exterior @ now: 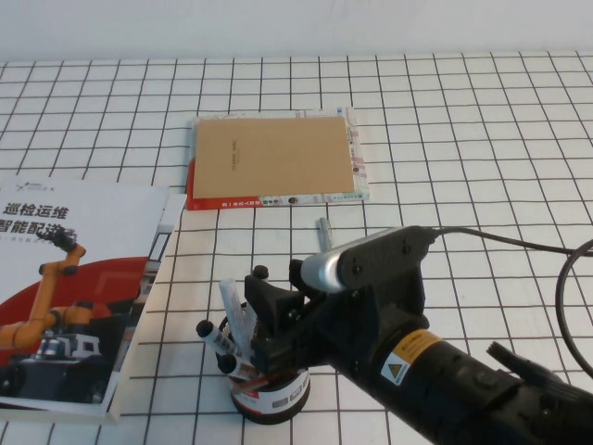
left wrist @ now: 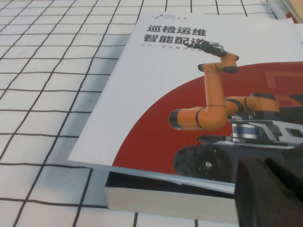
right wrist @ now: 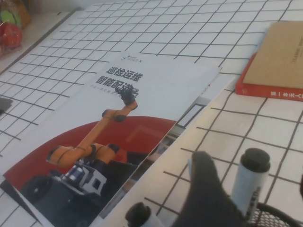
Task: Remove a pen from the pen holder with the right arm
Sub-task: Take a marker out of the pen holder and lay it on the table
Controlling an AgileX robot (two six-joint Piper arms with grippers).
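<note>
Leftmost, robot-arm booklet (exterior: 74, 278) lies flat on the grid table (exterior: 463, 120). Left gripper (left wrist: 270, 194) hangs over one booklet corner, grip state can't tell. Center back, brown-covered book (exterior: 273, 158) is stacked on a red book (exterior: 208, 201). Center front, mesh pen holder (exterior: 271, 397) stands upright, black-capped markers (exterior: 215, 336) inside, leaning left. Right gripper (exterior: 271, 315) sits directly over the holder, jaws spread, one marker (right wrist: 250, 182) between them, unclamped.

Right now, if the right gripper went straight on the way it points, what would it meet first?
Probably the black-capped marker standing in the pen holder: the right gripper hangs open over it, though depth is unclear. The left gripper is near the booklet.
</note>
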